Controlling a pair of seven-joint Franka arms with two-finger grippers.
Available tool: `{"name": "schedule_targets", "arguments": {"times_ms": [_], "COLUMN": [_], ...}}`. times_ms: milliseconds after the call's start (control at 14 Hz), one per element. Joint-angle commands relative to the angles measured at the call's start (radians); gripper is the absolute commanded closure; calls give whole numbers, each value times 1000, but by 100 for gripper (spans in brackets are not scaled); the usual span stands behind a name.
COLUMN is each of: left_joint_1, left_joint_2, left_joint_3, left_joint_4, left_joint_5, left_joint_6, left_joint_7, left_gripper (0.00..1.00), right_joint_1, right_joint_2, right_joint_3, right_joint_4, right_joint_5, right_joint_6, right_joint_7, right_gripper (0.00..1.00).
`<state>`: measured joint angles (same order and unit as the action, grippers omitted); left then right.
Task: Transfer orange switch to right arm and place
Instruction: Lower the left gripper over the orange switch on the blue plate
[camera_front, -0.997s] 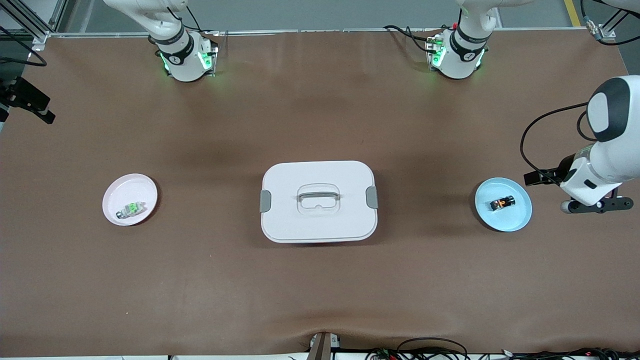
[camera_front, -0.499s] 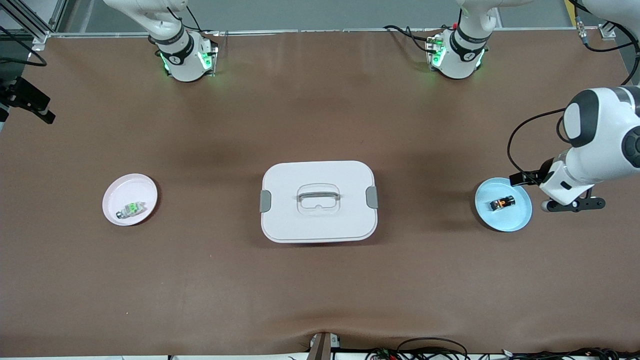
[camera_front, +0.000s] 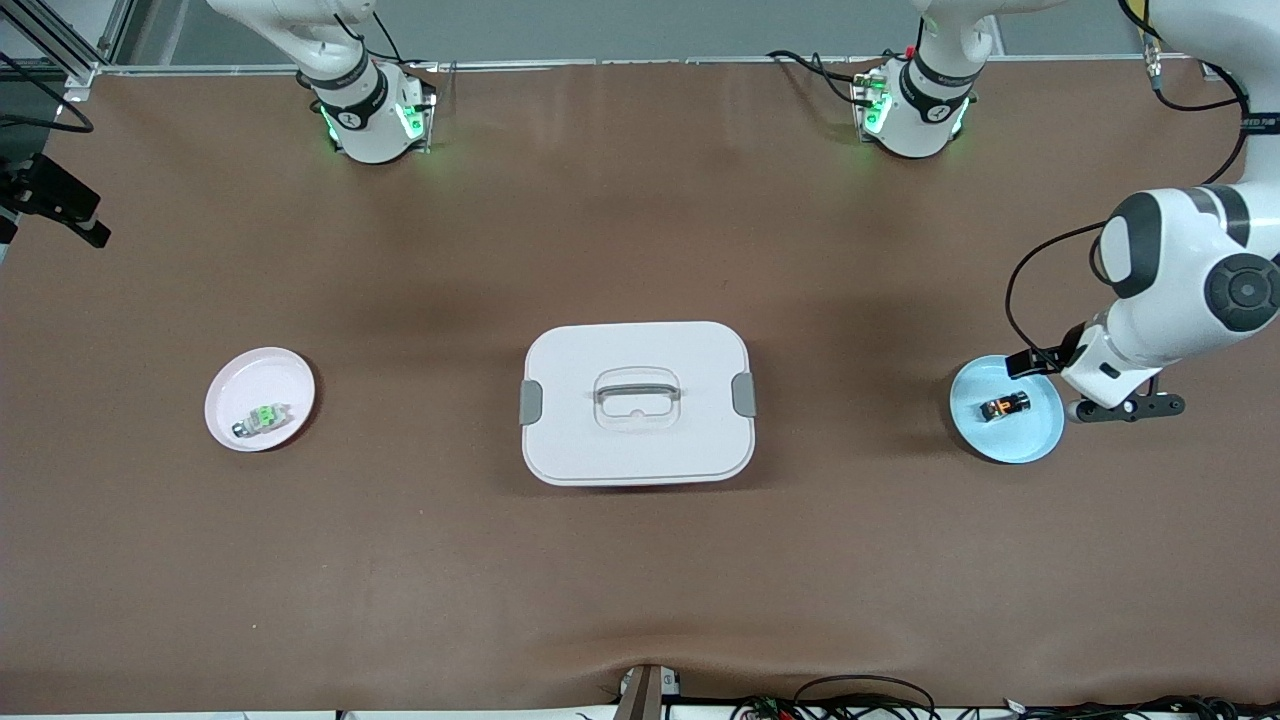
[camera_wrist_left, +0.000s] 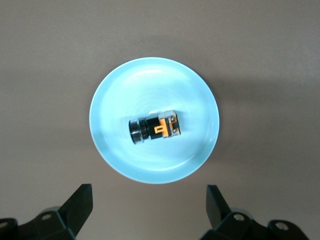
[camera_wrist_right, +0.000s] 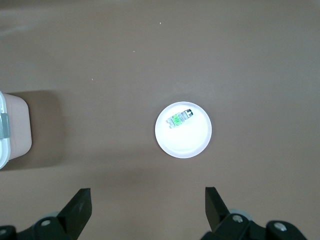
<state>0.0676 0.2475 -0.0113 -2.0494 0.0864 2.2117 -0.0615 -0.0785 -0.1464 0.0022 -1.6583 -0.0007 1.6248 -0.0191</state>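
Closer now, the released left gripper (camera_wrist_left: 147, 210) hangs beside the glossy round blue plate (camera_front: 1035, 440) holding the blocky orange switch (camera_front: 1004, 406); right gripper (camera_wrist_right: 147, 210) waits, released.

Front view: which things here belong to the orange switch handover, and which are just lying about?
In the job:
- orange switch, lying on the blue plate
- left gripper, fingers open, above that plate's edge
- right gripper, fingers open, waiting high above the table

Lying about:
- green-topped part on the pink plate
- white lidded box, mid-table
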Motion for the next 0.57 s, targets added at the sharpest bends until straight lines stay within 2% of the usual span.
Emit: {"name": "schedule_targets", "arguments": {"times_ms": [0,499], "left_joint_1": [6,6], "left_joint_2": [15,116], "left_joint_3": [-4,-1], "left_joint_4": [-32,-31], "left_joint_5": [16,16], "left_joint_6": [71,204], "left_joint_7": [-18,-21], "left_gripper": [0,0], "right_joint_1": [-1,-1], "right_joint_2": [7,10], "right_joint_3": [1,1], "right_joint_4": [15,15], "right_joint_5": [-2,-1], "right_joint_6": [-13,-13], "right_joint_7": [-4,-5], "right_gripper": [0,0]}}
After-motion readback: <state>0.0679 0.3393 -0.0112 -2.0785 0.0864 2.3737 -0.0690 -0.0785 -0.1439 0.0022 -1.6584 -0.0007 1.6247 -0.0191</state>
